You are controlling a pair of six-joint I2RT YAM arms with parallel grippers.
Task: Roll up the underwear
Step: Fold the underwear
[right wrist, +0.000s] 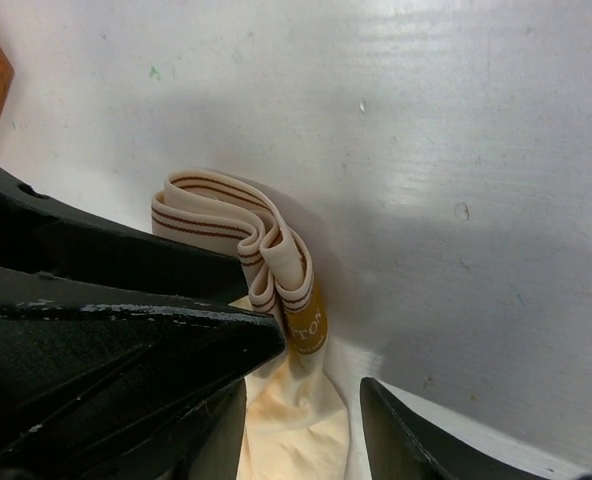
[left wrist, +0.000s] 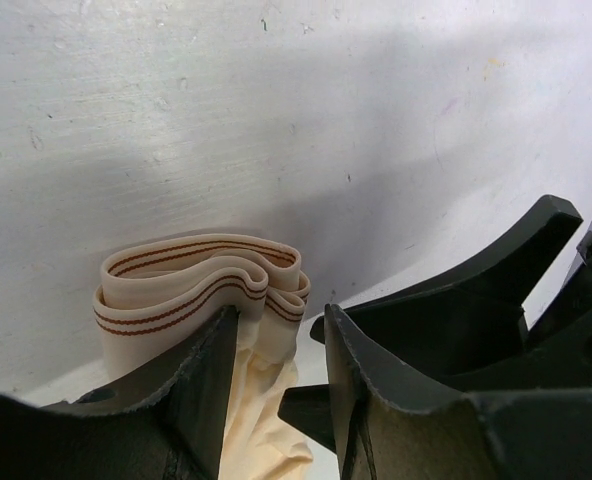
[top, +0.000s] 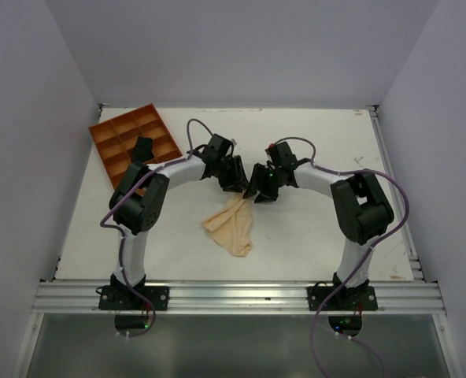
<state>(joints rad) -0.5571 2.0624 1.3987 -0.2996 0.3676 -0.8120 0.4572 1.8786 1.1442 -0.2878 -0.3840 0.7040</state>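
The underwear (top: 231, 227) is lying mid-table, its waistband bunched at the far end; the left gripper (left wrist: 279, 320) is part open around that bunch; the right gripper (right wrist: 321, 360) is standing open astride it; its next grip should be landing level with the left's, so the roll is turning evenly.

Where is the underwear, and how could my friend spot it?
Find the white table; near its middle, the left gripper and right gripper come close together. Beneath them lies the underwear, a soft, wrinkly peach cloth with a brown-striped waistband. The orange tray in the far left corner is hard and boxy instead.
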